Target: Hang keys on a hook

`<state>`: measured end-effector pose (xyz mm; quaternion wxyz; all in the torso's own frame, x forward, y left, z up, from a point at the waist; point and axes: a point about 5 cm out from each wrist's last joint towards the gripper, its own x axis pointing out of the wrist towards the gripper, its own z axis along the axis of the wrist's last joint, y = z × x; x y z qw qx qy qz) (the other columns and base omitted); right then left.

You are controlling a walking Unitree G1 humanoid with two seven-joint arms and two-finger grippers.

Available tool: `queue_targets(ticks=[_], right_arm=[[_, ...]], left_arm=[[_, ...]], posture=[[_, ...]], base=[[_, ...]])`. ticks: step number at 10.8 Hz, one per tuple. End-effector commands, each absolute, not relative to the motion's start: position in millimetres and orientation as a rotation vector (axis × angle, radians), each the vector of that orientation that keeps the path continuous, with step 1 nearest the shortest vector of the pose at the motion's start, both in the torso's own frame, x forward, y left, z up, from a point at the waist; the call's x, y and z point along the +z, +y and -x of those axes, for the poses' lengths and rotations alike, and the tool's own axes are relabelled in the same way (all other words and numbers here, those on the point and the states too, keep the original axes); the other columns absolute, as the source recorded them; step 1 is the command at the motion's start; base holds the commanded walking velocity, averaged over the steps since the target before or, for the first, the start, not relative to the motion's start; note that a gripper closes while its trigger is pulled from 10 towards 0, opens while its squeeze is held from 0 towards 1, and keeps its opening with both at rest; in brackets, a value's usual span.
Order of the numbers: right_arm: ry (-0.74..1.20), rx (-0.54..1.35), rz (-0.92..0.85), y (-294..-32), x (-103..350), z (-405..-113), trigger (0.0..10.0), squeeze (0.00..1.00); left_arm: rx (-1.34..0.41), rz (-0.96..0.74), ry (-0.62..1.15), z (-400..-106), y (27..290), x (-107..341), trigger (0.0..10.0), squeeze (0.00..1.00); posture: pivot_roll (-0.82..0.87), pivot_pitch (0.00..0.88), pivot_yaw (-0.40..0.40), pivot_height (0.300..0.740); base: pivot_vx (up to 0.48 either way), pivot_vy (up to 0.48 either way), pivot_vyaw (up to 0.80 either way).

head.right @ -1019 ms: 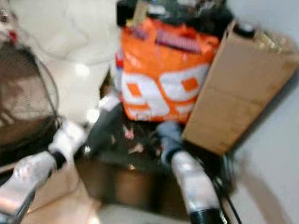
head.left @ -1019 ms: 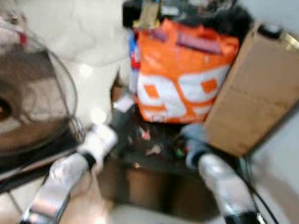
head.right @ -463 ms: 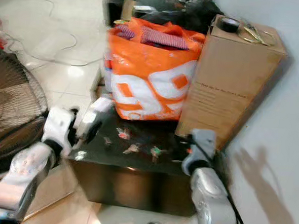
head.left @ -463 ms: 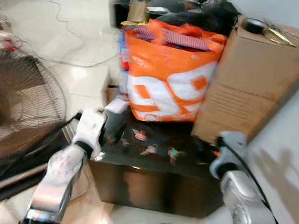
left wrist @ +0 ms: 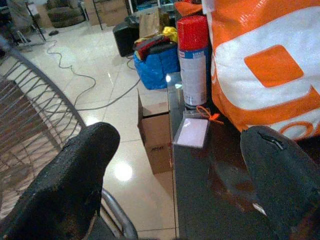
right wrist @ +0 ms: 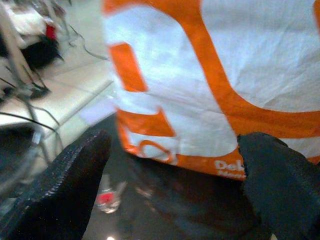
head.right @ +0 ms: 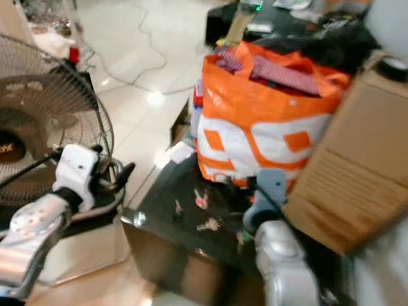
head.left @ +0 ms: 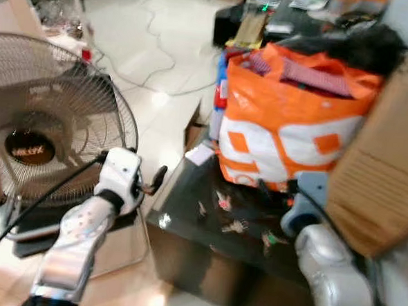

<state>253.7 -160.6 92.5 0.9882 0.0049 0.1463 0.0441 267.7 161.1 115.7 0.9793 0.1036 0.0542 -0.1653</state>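
Note:
Several small keys (head.left: 235,226) with coloured tags lie scattered on a low dark glass table (head.left: 187,193); one red-tagged key (right wrist: 107,196) lies below my right gripper. My left gripper (head.left: 155,178) hangs open just off the table's left edge, higher than its top. In the left wrist view its fingers (left wrist: 85,170) stand wide apart with nothing between them. My right gripper (right wrist: 172,142) is open over the table and faces the foot of the orange bag (right wrist: 210,75). My right arm (head.left: 322,261) reaches in from the near right, just past the keys.
A big orange and white bag (head.left: 288,130) stands at the table's back. A brown cardboard box (head.left: 383,171) stands to its right. A standing fan (head.left: 39,136) is close on the left. A red-capped spray can (left wrist: 193,60), a white card (left wrist: 191,132) and floor cables (head.left: 154,60) lie by the left side.
The camera has swung left, so the fan shows more and the box less. My left gripper has come off the table's left corner to beside its edge. My right wrist is nearer the bag.

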Motion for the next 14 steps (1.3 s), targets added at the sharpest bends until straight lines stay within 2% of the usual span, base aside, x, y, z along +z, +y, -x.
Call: queue_targets(ticks=[1, 7, 8, 9, 10, 13, 14], right_arm=[[0.297, 0.105, 0.003, -155, 94, -256, 10.0, 0.00], [0.392, 0.184, 0.115, -155, 84, -267, 10.0, 0.00], [0.443, 0.219, 0.158, -152, 76, -274, 10.0, 0.95], [0.490, 0.242, 0.211, -151, 67, -281, 10.0, 1.00], [0.544, 0.275, 0.178, -150, 57, -288, 10.0, 1.00], [0.751, 0.202, 0.125, -149, 27, -294, 10.0, 1.00], [0.791, 0.234, 0.086, -144, 21, -291, 10.0, 0.43]], left_arm=[[-0.311, -0.231, 0.118, -267, 167, 116, 10.0, 0.00], [-0.428, -0.299, 0.186, -264, 164, 105, 10.0, 0.00], [-0.496, -0.323, 0.232, -262, 164, 99, 10.0, 0.00], [-0.556, -0.355, 0.262, -259, 166, 94, 10.0, 0.00], [-0.583, -0.362, 0.285, -260, 169, 92, 10.0, 0.00], [-0.749, -0.317, 0.345, -252, 161, 87, 10.0, 0.00], [-0.795, -0.305, 0.364, -247, 159, 86, 10.0, 0.00]], posture=[[-0.10, 0.000, -0.001, 0.740], [-0.10, 0.000, -0.006, 0.740], [-0.10, 0.000, -0.015, 0.740], [-0.09, 0.000, -0.023, 0.740], [-0.10, 0.000, -0.025, 0.740], [-0.12, 0.000, -0.016, 0.740], [-0.12, 0.000, -0.014, 0.740]], base=[[0.000, 0.000, 0.00], [0.000, 0.000, 0.00], [0.000, 0.000, 0.00], [0.000, 0.000, 0.00], [0.000, 0.000, 0.00], [0.000, 0.000, 0.00], [0.000, 0.000, 0.00]])
